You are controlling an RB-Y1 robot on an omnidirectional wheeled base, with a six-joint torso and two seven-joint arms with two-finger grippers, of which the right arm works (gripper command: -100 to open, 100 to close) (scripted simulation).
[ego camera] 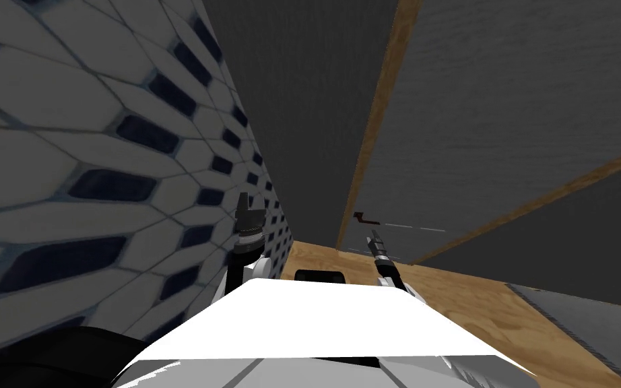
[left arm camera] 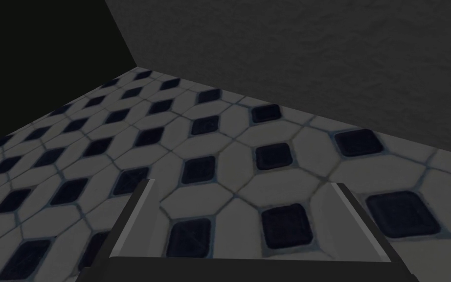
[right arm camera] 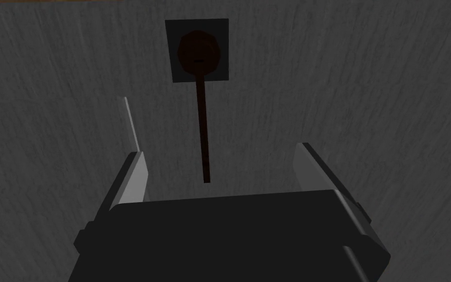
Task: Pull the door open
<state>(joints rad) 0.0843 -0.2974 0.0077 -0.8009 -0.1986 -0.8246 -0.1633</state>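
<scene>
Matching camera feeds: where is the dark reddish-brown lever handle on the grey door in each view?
Head view: the dark reddish-brown lever handle sits at the grey door's left edge, just beyond the right gripper.
Right wrist view: the handle runs from its dark square plate toward the open fingers' gap.
Left wrist view: the left gripper faces a patterned tile wall.
Shared landmark: the grey door.

A wall of pale tiles with dark blue insets (ego camera: 100, 155) meets a plain dark grey wall (ego camera: 302, 101) at a corner. Light wooden floor (ego camera: 477, 303) spreads below them, bordered by a grey textured surface (ego camera: 592, 330). A black area (left arm camera: 38, 49) shows beyond the tiles.
</scene>
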